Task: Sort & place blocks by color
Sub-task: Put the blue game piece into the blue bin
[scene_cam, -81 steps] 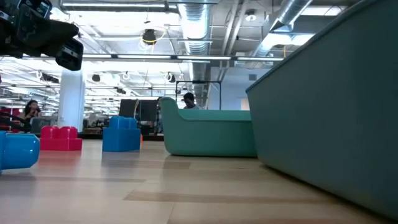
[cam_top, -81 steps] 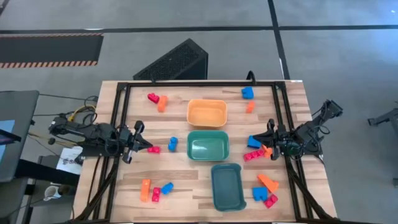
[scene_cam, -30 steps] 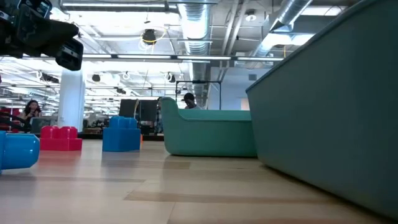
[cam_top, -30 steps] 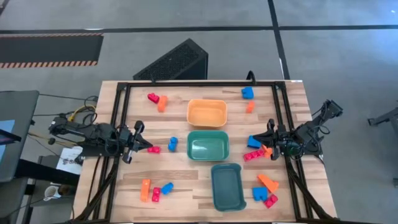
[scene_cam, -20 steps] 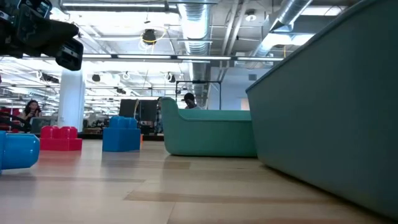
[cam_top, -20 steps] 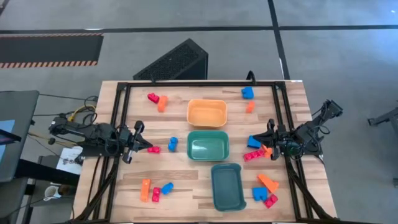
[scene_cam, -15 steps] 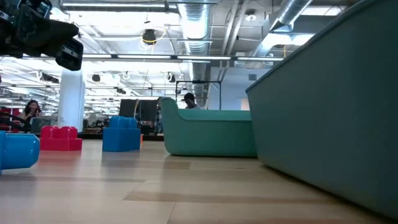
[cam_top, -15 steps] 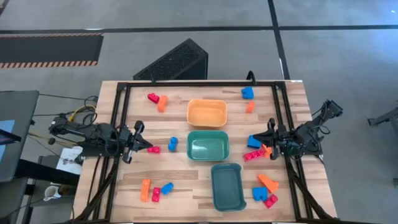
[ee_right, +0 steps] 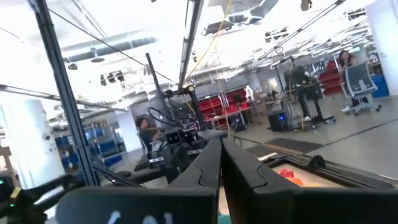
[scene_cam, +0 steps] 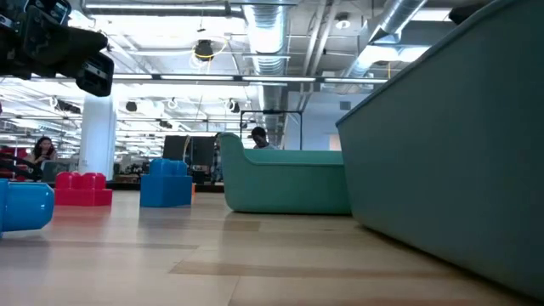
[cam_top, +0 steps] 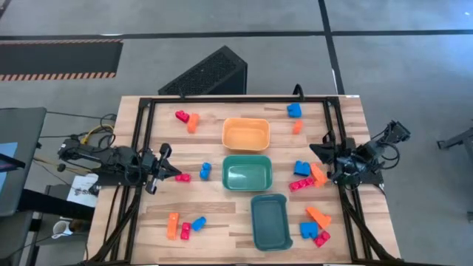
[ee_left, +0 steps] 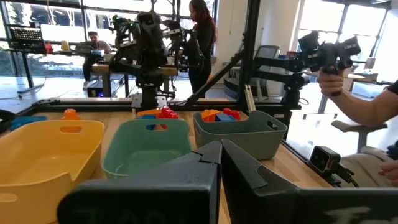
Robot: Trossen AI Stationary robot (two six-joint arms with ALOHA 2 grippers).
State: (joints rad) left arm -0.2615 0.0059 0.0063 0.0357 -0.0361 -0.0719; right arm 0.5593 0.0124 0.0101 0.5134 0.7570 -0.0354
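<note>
Orange, red-pink and blue blocks lie in small groups on the wooden table. My left gripper [cam_top: 174,175] is shut, raised at the left side, its tips high above a red block [cam_top: 184,177] with a blue block [cam_top: 205,171] beyond. My right gripper [cam_top: 318,151] is shut and raised at the right side, above and to the far side of a blue block [cam_top: 301,168], an orange block [cam_top: 318,174] and a red block [cam_top: 299,185]. In the wrist views both pairs of fingers [ee_left: 219,152] [ee_right: 221,149] are closed together. The right wrist view looks up at the ceiling. My left gripper has its fingertips over the red block's [cam_top: 180,177] left end, well above the table. They do not touch it.
An orange bin [cam_top: 246,134], a teal bin [cam_top: 247,173] and a darker teal bin [cam_top: 270,221] stand in a row down the table's middle. More blocks lie near the far corners [cam_top: 186,118] [cam_top: 295,111] and the near corners [cam_top: 185,225] [cam_top: 316,225]. A black frame borders the table. A person's hand [ee_left: 333,65] shows beyond it.
My right gripper has risen higher and tipped upward, moving toward the far edge. The orange block it stood over now shows uncovered and stays in place. The left arm has kept still.
</note>
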